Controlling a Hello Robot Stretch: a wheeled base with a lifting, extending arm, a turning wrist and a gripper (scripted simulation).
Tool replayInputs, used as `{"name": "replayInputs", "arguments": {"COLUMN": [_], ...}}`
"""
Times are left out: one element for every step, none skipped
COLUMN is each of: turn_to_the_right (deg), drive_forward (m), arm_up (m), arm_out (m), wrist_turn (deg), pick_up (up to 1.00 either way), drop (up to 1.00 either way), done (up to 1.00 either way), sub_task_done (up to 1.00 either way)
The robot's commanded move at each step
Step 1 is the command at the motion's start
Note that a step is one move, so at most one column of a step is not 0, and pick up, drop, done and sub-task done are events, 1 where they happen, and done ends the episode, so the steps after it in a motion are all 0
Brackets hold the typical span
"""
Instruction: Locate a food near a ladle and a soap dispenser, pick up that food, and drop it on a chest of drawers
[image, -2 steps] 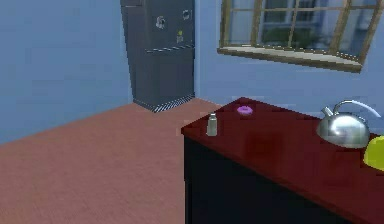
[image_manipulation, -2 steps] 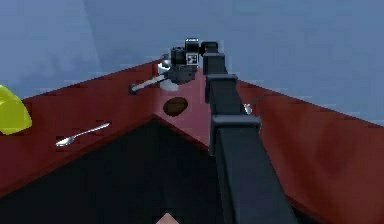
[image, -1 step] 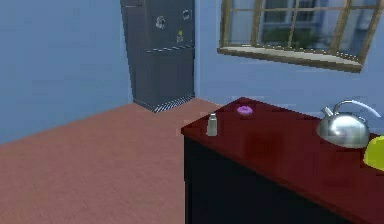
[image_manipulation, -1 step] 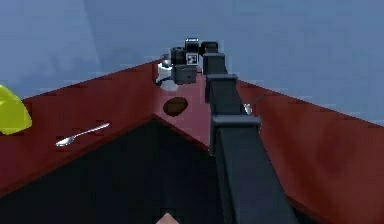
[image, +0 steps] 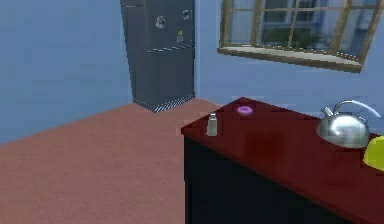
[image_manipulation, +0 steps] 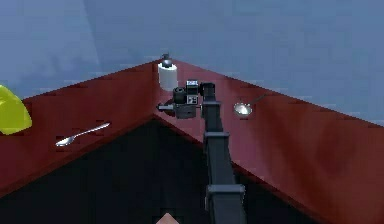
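Note:
A yellow-green rounded thing (image_manipulation: 10, 110) lies on the dark red counter (image_manipulation: 300, 150) at the arm side view's left edge; it also shows at the forward view's right edge (image: 375, 152). A silver ladle (image_manipulation: 80, 135) lies to its right. A white soap dispenser (image_manipulation: 168, 72) stands at the counter's far corner. The arm (image_manipulation: 220, 160) reaches over the counter, and my gripper (image_manipulation: 167, 104) sits just below the dispenser. I cannot tell whether it holds anything.
A small round metal thing (image_manipulation: 242, 108) lies right of the arm. In the forward view the counter (image: 270, 145) carries a shaker (image: 212, 124), a small pink thing (image: 245, 111) and a metal kettle (image: 345, 126). A grey fridge (image: 158, 55) stands beyond open reddish floor (image: 90, 160), left of a window (image: 295, 30).

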Motion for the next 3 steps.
{"name": "replayInputs", "arguments": {"turn_to_the_right": [0.0, 0.0, 0.0], "drive_forward": [0.00, 0.00, 0.00], "arm_up": [0.00, 0.10, 0.02], "arm_out": [0.00, 0.00, 0.00], "wrist_turn": [0.0, 0.0, 0.0], "pick_up": [1.00, 0.00, 0.00], "drop": [0.00, 0.00, 0.00], "done": [0.00, 0.00, 0.00], "sub_task_done": [0.00, 0.00, 0.00]}}
